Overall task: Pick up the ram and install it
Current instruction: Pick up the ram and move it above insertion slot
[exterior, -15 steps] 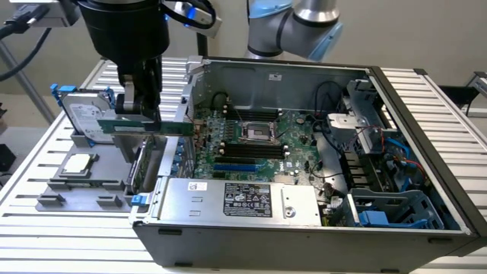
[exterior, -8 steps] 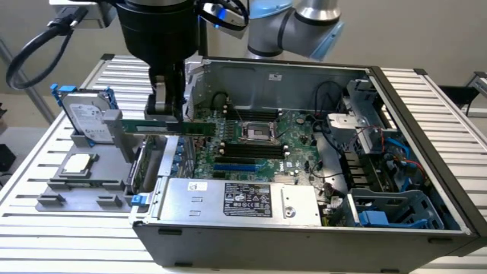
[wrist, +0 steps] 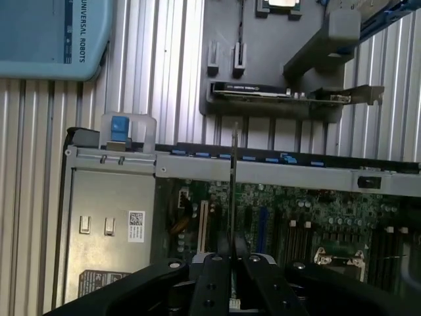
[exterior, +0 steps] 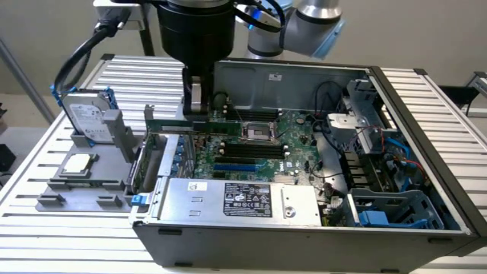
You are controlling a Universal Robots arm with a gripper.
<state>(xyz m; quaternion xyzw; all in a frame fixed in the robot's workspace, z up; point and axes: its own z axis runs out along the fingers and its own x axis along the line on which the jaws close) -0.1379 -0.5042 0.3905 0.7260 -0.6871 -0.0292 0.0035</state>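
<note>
I hold one ram (exterior: 209, 125) in my pincer (exterior: 196, 117), whose jaws are narrow and closed on its upper edge. The ram hangs over the left part of the motherboard (exterior: 297, 137), above the open case (exterior: 304, 240) and across the wall on the exterior view's left. It is above the board and not in a slot.

In the exterior view I see the ram's flat side as a long green strip. It lies about parallel to the black slots (exterior: 243, 149) and the one blue slot (exterior: 239, 167). The wrist view gives the ram (wrist: 233, 191) edge on, as a thin line coming out between my two fingers (wrist: 214, 270). The line crosses the case wall (wrist: 296, 172).

Outside the case there is one grey holder (exterior: 84, 188) on the slatted table (exterior: 45, 240). On it I count one hard drive (exterior: 84, 117) with blue rails, standing upright, and one processor (exterior: 77, 164), lying flat. The wrist view adds one expansion card (wrist: 263, 92) with a metal bracket, lying in the holder's slot next to the case.

One power supply (exterior: 236, 200) fills the front left part of the case. It carries a dark label and a small white one, but I cannot read them. Beside it is one blue tab (exterior: 137, 200). The only words I can read are "UNIVERSAL ROBOTS", on a blue cover (wrist: 52, 33) in the wrist view.
</note>
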